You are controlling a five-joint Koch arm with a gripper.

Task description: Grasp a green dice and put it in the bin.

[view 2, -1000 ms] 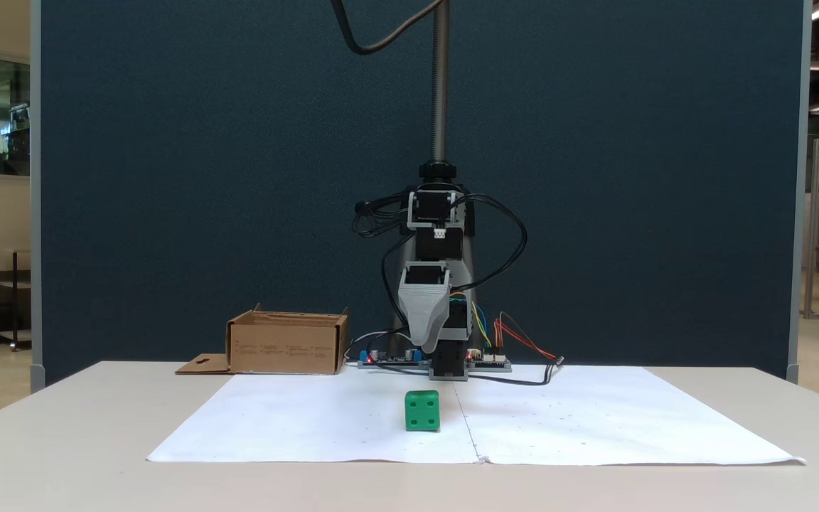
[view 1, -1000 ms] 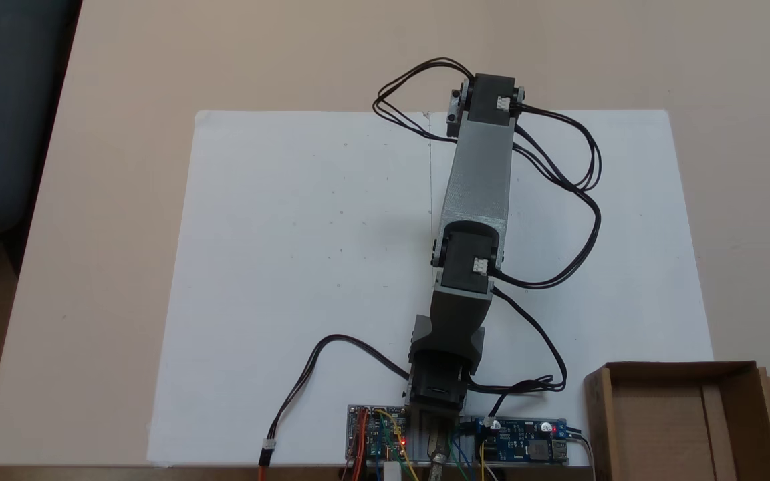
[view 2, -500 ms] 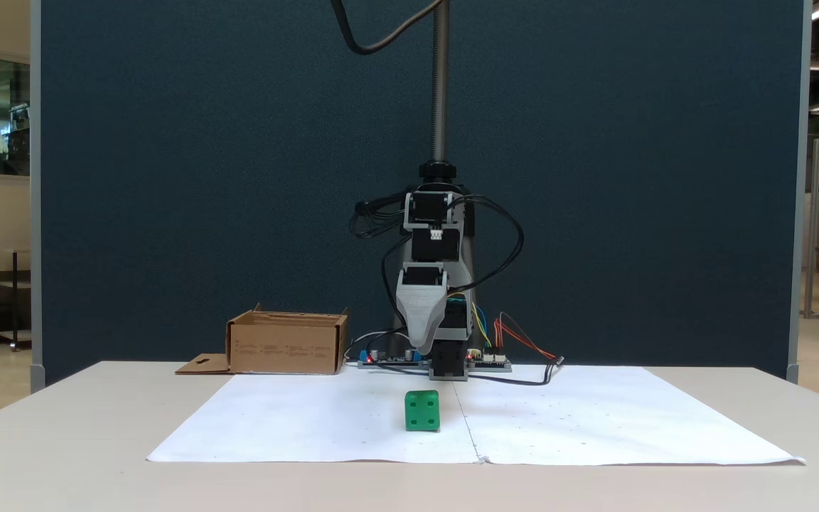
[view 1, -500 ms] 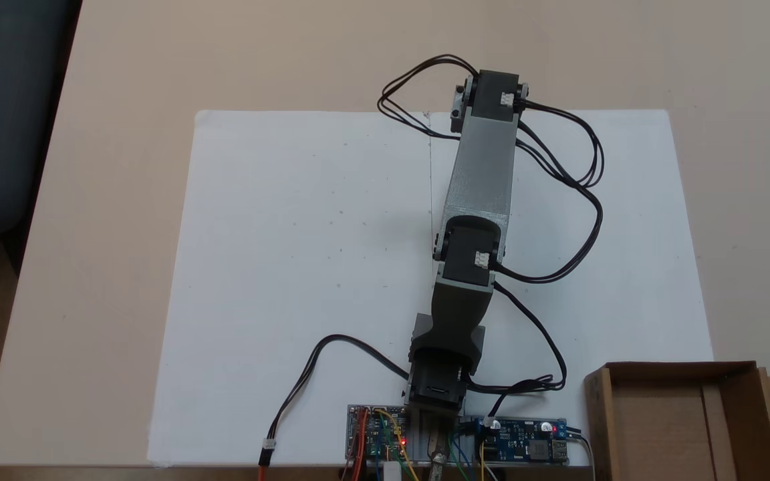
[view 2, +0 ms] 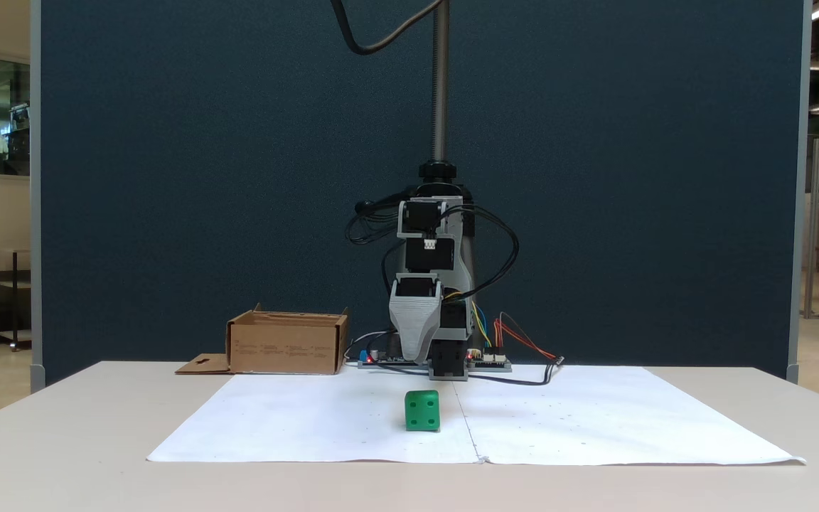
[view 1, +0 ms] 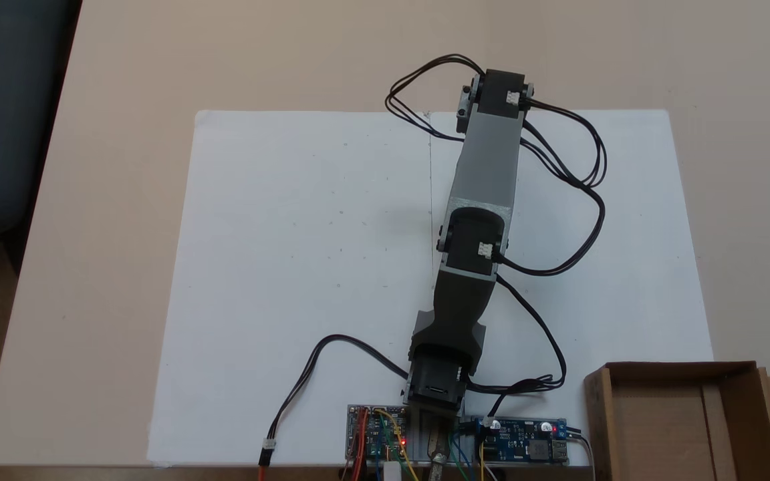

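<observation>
**On the white sheet: dice free, claw above**

On the white paper (view 2: 324,419), just left of its centre seam: green dice (view 2: 422,410), resting free, hidden under the arm (view 1: 485,174) from above. Over it, clear of contact: gripper (view 2: 415,350), jaws overlapped, opening impossible to tell. At the table corner beside the circuit boards (view 1: 525,447): bin (view 1: 736,391), partly cut off.

Seen from above, the arm (view 1: 485,174) has swung its far end a little to the right. In the front fixed view, the grey gripper (view 2: 415,353) has shifted slightly left and come lower toward the surface (view 2: 61,441), perhaps nearer the green dice (view 2: 422,410) than before.
</observation>
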